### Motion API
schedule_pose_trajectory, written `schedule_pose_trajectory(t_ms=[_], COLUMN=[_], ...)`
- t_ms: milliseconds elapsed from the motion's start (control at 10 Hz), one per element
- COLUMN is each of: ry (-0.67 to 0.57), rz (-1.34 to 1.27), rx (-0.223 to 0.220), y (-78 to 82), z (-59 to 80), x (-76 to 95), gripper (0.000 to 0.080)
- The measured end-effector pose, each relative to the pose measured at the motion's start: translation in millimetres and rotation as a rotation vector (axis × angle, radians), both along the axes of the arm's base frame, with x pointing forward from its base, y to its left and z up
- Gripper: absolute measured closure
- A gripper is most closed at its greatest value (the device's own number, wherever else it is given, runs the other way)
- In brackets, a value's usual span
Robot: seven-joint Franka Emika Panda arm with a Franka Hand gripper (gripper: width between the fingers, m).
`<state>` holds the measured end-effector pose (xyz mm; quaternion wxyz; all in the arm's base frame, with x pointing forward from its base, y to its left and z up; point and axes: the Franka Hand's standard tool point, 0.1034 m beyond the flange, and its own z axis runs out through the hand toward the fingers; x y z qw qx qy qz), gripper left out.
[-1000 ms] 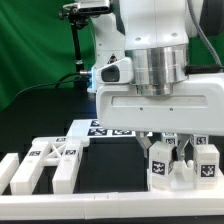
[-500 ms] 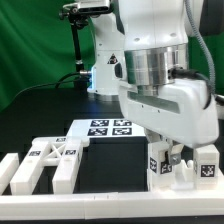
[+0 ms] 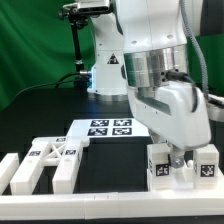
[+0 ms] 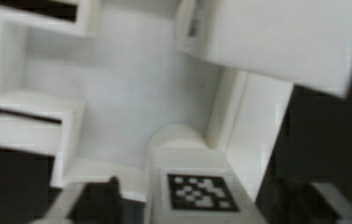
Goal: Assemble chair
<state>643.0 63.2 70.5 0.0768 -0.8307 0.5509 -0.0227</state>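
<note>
Ext. view: hand (image 3: 180, 157) is down among chair parts (image 3: 160, 166) at the view's right, near the front of the tabletop (image 3: 115, 178). More notched pieces (image 3: 50, 160) lie at the left, w/ the marker board (image 3: 108, 128) behind. Wrist view: fingers (image 4: 98, 203) gripping a tagged block (image 4: 196, 188) between them. Parts look stiff, light, smooth plastic, prob. slippery; best pinched squarely across flat parallel faces.

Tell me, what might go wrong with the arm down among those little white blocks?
The gripper sits tight between two tagged blocks, so it may knock one askew. In the wrist view its fingers hold a tagged piece; an off-centre grip could twist it.
</note>
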Motion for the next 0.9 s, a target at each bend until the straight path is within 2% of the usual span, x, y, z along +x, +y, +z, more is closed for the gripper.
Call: schedule_pose_trajectory(t_ms=[100, 200, 400, 600, 800, 900], ry=[-0.030, -0.050, -0.066, -0.070, -0.077, -0.077], rz=[0.222, 0.395, 0.647, 0.722, 0.984, 0.974], rx=[-0.031, -0.056, -0.103, -0.112, -0.157, -0.157], y=[-7.6, -13.7, -13.2, -14.3, -14.7, -15.1], z=[0.2, 1.7, 4.6, 3.1, 3.2, 3.2], x=[1.3, 3.2, 3.5, 2.8, 3.0, 3.1], gripper=[0.0248, 0.0181, 0.0157, 0.0151, 0.0150, 0.0150])
